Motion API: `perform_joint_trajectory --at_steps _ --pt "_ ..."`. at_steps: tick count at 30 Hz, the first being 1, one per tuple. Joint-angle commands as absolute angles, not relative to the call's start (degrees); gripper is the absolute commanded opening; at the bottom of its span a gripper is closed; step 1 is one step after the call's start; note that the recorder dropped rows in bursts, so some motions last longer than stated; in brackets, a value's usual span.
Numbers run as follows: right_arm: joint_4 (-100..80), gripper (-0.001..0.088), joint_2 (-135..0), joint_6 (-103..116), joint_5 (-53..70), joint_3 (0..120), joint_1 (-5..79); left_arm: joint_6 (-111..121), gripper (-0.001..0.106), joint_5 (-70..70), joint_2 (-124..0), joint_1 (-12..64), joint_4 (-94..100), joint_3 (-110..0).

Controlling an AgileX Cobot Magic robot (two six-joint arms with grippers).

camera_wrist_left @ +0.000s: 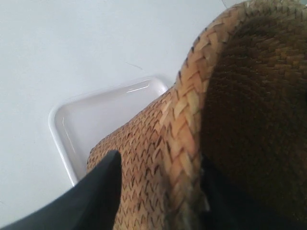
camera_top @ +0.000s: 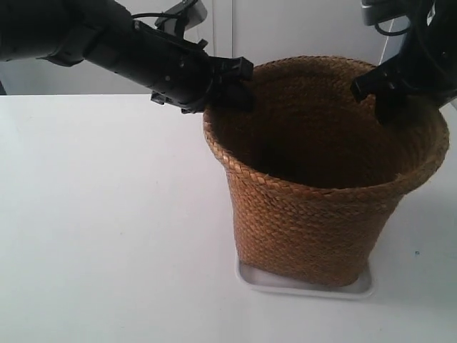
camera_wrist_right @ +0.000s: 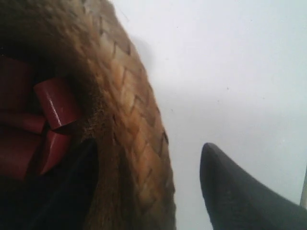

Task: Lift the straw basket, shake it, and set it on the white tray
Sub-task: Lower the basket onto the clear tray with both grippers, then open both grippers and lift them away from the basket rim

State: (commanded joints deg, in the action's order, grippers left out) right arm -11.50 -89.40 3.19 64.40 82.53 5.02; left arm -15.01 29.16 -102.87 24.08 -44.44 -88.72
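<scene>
The straw basket [camera_top: 314,193] stands upright on the white tray [camera_top: 307,286], which shows as a thin strip under its base. In the left wrist view the left gripper [camera_wrist_left: 160,165] straddles the basket's braided rim [camera_wrist_left: 187,120]. One finger [camera_wrist_left: 103,184] is outside with a gap to the wall, and the other is dark inside, so it is open. The right gripper [camera_wrist_right: 148,148] also straddles the rim [camera_wrist_right: 129,120], open, with its outer finger [camera_wrist_right: 225,187] well clear of the straw. In the exterior view an arm reaches the rim at each side [camera_top: 232,78] [camera_top: 375,89].
Red blocks [camera_wrist_right: 55,103] lie inside the basket. A corner of the tray [camera_wrist_left: 91,120] sticks out past the basket's base. White tabletop [camera_top: 107,214] spreads around the basket, and a pale wall [camera_top: 285,28] runs behind it.
</scene>
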Motion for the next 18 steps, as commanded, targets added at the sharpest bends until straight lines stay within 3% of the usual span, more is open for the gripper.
perform_joint_trajectory --at_steps 10,18 --pt "-12.03 0.0591 -80.31 4.38 64.94 82.63 5.02 -15.01 0.062 30.3 -95.8 24.08 -38.89 -88.72" --pt "-8.65 0.0591 -71.7 2.68 66.0 82.63 5.29 -11.7 0.062 41.08 -90.79 24.08 -36.53 -88.72"
